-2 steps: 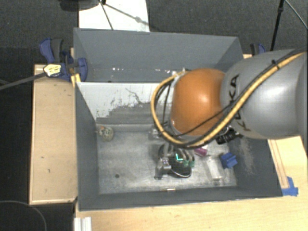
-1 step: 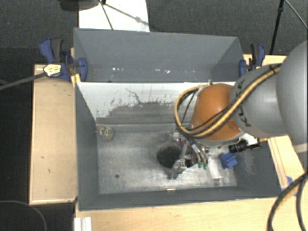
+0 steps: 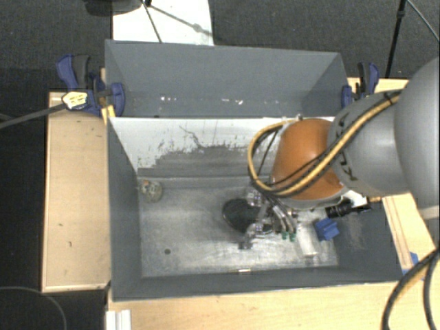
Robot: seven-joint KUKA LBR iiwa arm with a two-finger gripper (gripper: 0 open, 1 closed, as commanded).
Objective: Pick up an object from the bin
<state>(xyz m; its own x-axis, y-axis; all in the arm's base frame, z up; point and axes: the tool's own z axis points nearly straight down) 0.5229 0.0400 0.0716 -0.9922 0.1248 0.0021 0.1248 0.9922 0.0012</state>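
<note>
— While the gripper (image 3: 265,227) hangs low over the grey bin (image 3: 185,243), which thing lies closest to it?

— A black rounded lump (image 3: 238,214), near the middle of the floor. It sits just beside the gripper, on the view's left and slightly toward the back wall.

— Is the gripper spread, or pinching it?

— I cannot tell; the parts under the orange cover (image 3: 302,158) blur together.

— Anything else close?

— A small blue piece (image 3: 327,229) on the gripper's other side. I judge the lump the likelier pick, needing a short shift leftward.
</note>
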